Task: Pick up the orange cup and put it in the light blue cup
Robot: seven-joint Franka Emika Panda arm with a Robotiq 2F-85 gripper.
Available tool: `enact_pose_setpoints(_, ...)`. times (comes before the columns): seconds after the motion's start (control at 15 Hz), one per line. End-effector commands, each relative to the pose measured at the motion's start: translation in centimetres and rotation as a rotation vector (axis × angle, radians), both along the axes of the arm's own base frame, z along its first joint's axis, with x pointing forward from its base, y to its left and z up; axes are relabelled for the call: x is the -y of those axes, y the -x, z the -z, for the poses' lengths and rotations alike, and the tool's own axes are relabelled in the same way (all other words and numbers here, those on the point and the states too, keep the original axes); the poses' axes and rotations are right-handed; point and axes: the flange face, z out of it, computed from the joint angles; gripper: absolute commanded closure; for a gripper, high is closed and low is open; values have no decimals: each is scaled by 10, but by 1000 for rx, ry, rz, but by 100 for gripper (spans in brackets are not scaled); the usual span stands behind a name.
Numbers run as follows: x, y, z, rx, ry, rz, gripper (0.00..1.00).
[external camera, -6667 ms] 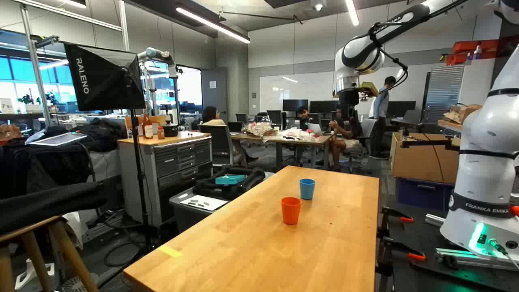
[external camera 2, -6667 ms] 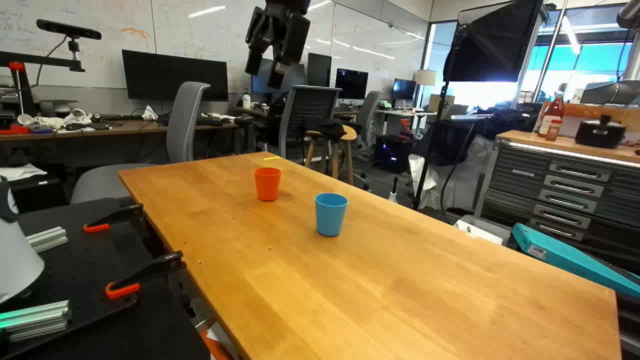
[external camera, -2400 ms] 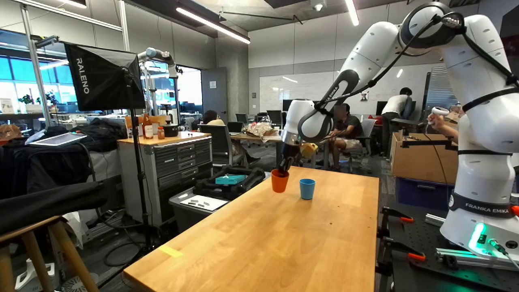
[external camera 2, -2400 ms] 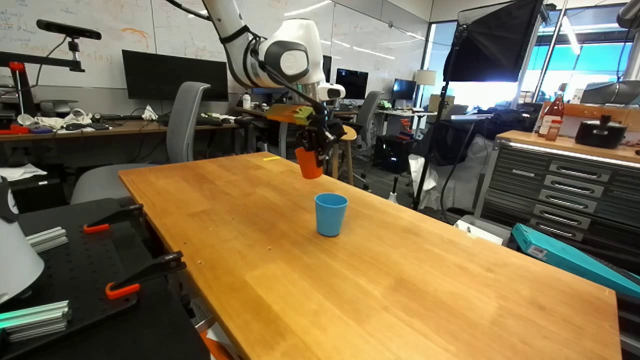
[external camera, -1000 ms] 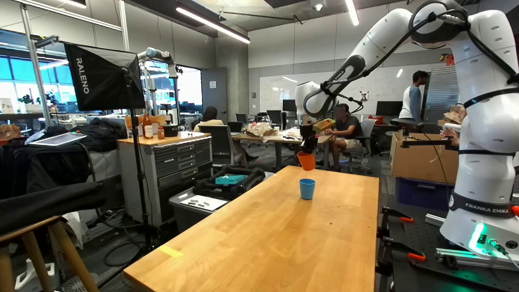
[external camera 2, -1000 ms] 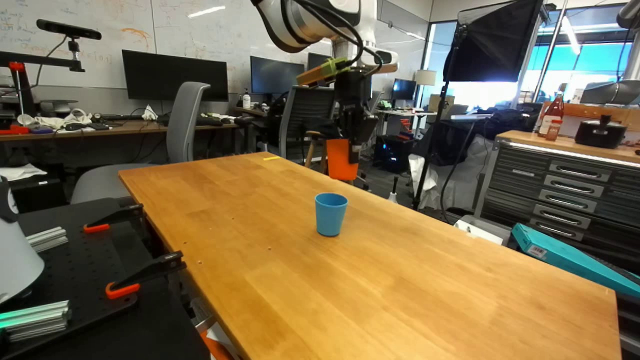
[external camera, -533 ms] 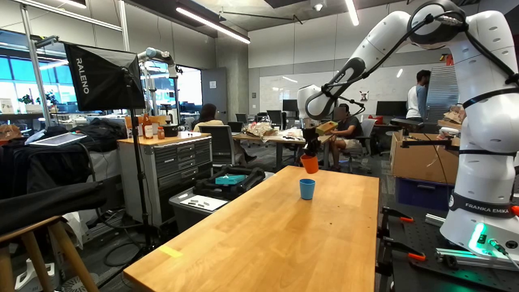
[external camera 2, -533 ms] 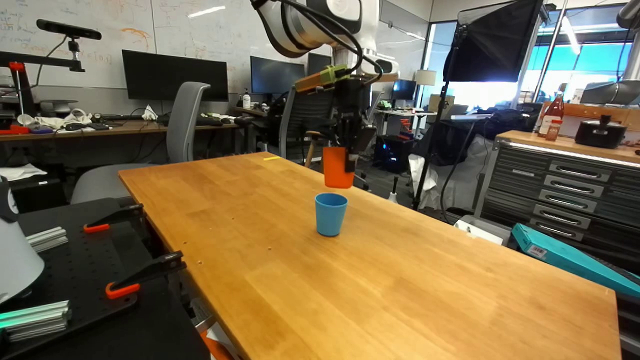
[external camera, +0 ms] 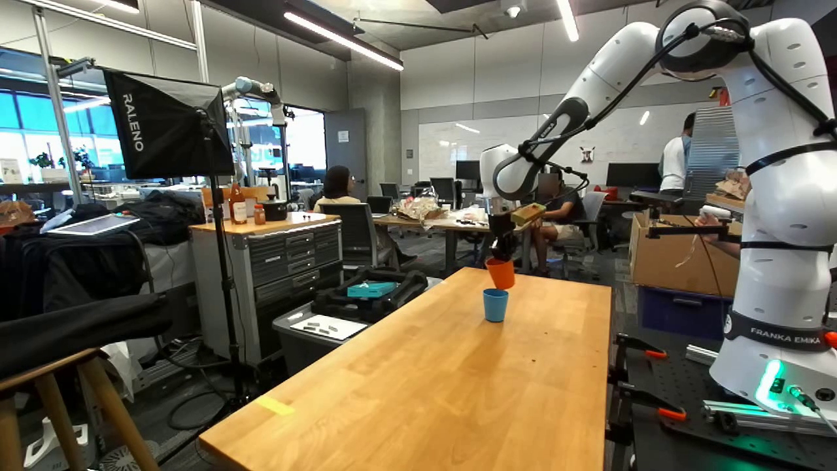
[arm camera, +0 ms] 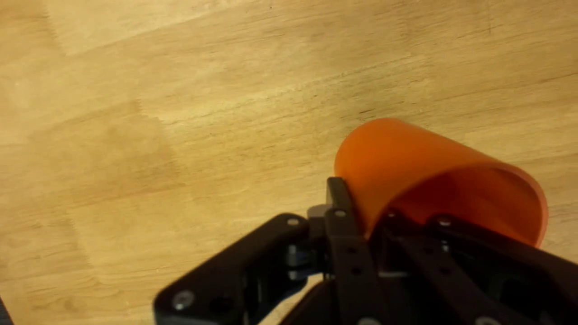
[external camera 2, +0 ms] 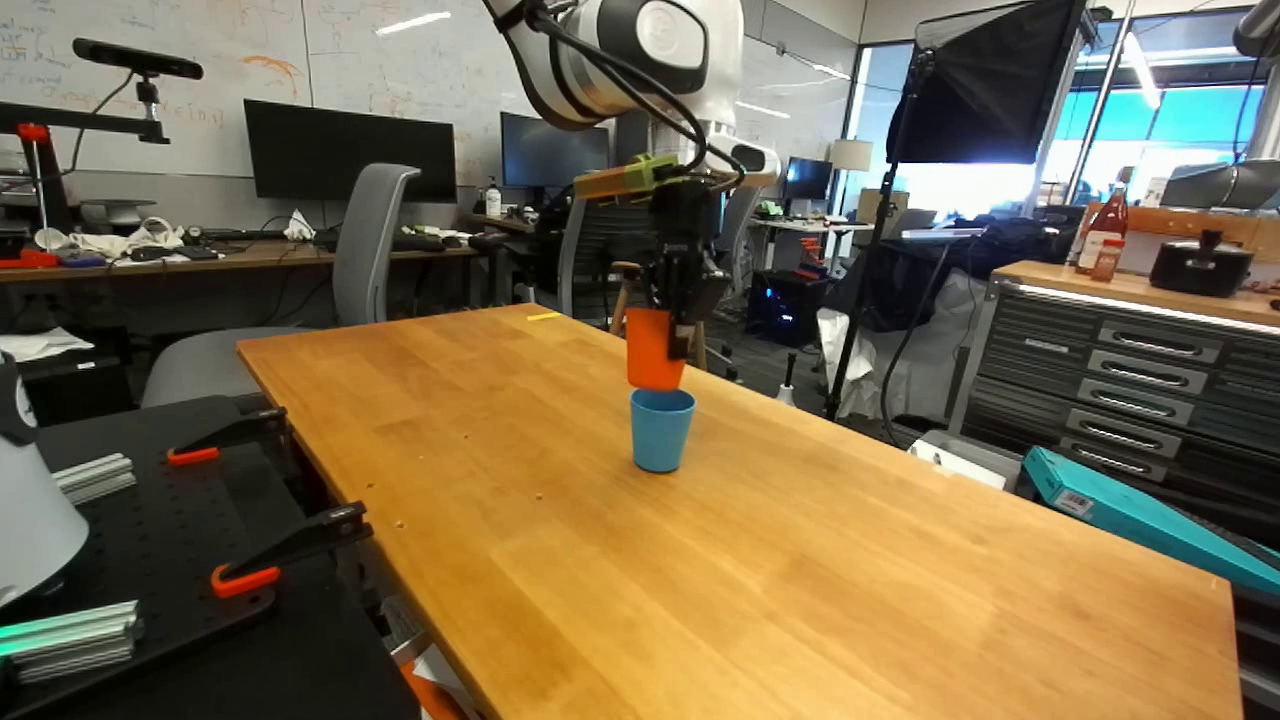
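A long wooden table [external camera: 418, 405] with a white Franka arm [external camera: 794, 183] beside it. In an exterior view, a cardboard box [external camera: 673, 261] sits above a dark blue bin [external camera: 673, 320]; their contents are hidden. The black two-finger gripper [arm camera: 364, 205] is clamped on the wall of a tapered orange cup [external camera 2: 650, 350] — one of its fingers [arm camera: 342, 227] outside, the other in the cup's mouth. That cup hangs tilted just over a tapered light blue cup [external camera 2: 660, 440], upright on the table — whether the orange base has entered the rim cannot be told.
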Motion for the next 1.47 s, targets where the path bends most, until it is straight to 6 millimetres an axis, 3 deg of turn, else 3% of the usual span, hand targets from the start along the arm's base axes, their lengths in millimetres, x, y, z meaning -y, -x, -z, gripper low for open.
enact_pose_setpoints(0.0,-7,-2,8,26,-27,-23,95)
enact_pose_setpoints(0.8,-9,-15,27,62,-29,-32,91)
enact_pose_setpoints(0.87,-8,-15,28,59,-32,-28,83)
enact_pose_setpoints(0.93,-7,-14,28,57,-35,-23,66)
enact_pose_setpoints(1.4,-2,-18,13,70,-61,5,13)
